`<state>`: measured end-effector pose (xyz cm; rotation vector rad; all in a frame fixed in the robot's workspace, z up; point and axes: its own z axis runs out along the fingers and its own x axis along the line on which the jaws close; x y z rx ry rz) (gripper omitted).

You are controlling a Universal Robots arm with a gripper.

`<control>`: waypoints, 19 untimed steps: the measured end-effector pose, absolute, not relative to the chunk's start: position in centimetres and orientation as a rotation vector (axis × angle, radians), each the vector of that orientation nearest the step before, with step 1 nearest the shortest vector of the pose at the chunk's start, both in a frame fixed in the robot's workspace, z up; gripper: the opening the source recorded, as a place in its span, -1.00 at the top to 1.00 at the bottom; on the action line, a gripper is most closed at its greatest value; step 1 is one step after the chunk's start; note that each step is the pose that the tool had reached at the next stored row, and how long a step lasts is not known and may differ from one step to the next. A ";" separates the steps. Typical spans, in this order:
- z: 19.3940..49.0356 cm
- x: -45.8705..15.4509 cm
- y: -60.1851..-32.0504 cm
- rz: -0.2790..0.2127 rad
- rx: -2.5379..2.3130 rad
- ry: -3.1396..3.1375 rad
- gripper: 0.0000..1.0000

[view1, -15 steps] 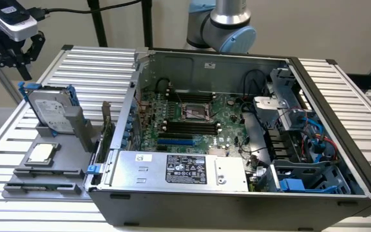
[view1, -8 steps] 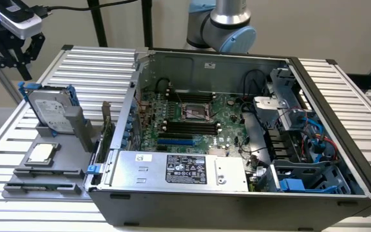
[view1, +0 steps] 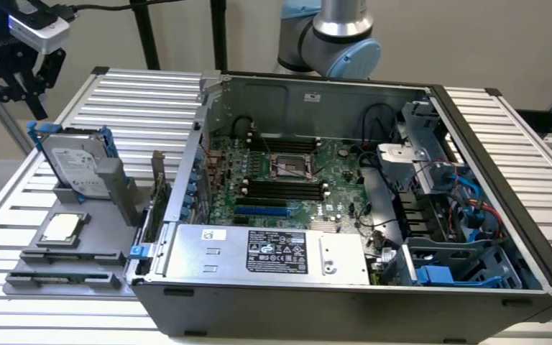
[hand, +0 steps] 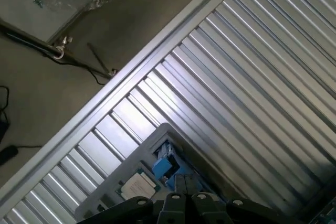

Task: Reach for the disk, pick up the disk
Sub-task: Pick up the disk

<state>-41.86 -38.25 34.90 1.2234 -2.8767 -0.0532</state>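
End effector clenched on nothing, clear of disk.
Disk stood upright in grey holder on tabletop, just outside PC case wall; end effector higher, farther fr. case.

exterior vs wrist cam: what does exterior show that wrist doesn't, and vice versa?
Exterior adds: the open PC case with its motherboard, and the arm. Wrist adds: a cable lying on the floor beside the table. Shared: the slatted table, the disk standing upright, the chip next to it, and the shut gripper.
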 end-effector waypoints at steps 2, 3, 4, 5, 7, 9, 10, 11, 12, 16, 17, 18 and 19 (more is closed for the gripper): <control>34.9 -41.9 -38.2 -0.053 1.278 -2.852 0.79; 34.9 -41.9 -38.2 -0.052 1.304 -2.841 0.79; 34.9 -41.9 -38.2 -0.052 1.329 -2.829 0.79; 34.9 -41.9 -38.2 -0.051 1.354 -2.817 0.79; 35.0 -41.9 -38.2 -0.051 1.406 -2.792 0.79; 35.0 -41.9 -38.2 -0.050 1.456 -2.765 0.79; 35.0 -41.9 -38.2 -0.050 1.479 -2.753 0.79; 35.0 -41.9 -38.3 -0.049 1.506 -2.738 0.79; 35.0 -41.9 -38.2 -0.049 1.531 -2.724 0.79; 35.0 -41.9 -38.3 -0.047 1.622 -2.671 0.79; 35.0 -41.9 -38.3 -0.046 1.641 -2.660 0.79; 35.0 -41.8 -38.3 -0.045 1.659 -2.650 0.79; 35.0 -41.8 -38.3 -0.044 1.676 -2.640 0.79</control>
